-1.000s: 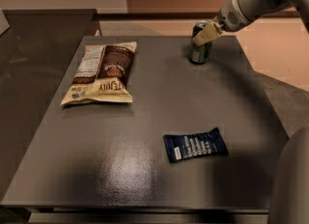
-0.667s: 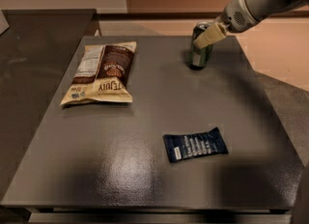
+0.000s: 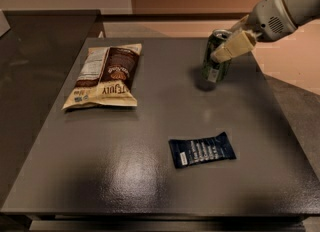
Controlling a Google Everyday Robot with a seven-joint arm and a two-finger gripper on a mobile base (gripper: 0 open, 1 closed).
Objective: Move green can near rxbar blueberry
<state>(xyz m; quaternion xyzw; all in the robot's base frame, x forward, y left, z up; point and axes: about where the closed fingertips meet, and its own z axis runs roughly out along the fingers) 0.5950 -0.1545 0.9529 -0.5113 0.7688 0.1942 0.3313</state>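
Tool (image 3: 220, 51) clamped on the tilted green can (image 3: 215, 69), far behind the rxbar blueberry (image 3: 201, 150) on the dark tabletop (image 3: 150, 181), chip bag (image 3: 105, 76) behind-left of that bar

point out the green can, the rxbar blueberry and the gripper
green can (image 3: 214, 70), camera view, lower body
rxbar blueberry (image 3: 202, 149), camera view, middle of wrapper
gripper (image 3: 223, 45), camera view, between its fingertips, around the can's upper part

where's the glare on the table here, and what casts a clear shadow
In the camera view a soft sheen lies on the dark table left of the rxbar blueberry; the green can, held by the gripper at the far right, throws a dark shadow beside its base; the chip bag looks evenly lit.
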